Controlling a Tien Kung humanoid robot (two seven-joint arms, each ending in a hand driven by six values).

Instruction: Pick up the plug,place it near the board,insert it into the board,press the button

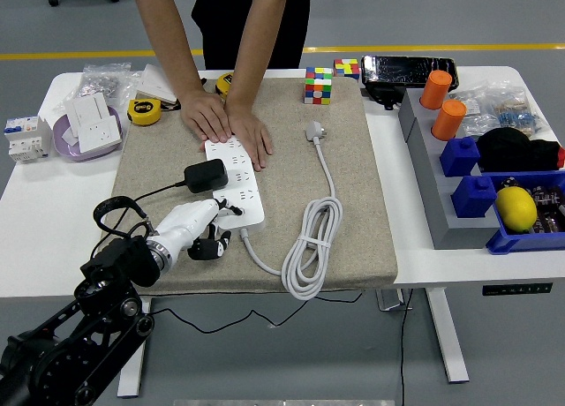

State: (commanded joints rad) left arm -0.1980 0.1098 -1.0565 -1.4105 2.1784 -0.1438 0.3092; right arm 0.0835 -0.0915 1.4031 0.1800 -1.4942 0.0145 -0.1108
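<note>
**Left hand at the near end of the board, plug already seated**

At the left, the robot's left hand [196, 229] reaches in from the lower-left corner over the grey mat [353, 229] that covers the middle of the counter [53, 221]. Its fingers [216, 214] are partly curled and hold nothing; the fingertips touch or hover just over the near left corner of the white power board [237, 184]. Whether they actually press on anything cannot be told from this view.

Just beyond the hand, the black plug [205, 175] sits on the board's left side, its cable trailing away to the left. It looks already inserted, so my reading is that the button press is the step in hand. The button itself is not visible; it may lie under or beside the fingertips at the board's near end.

The board's long axis runs from near to far. At its far end a person's hands [231, 124] rest flat on it, holding it down.

To the right, the board's own white cord [311, 247] lies coiled on the mat. The right arm is out of view, so only the left hand is in reach.
</note>
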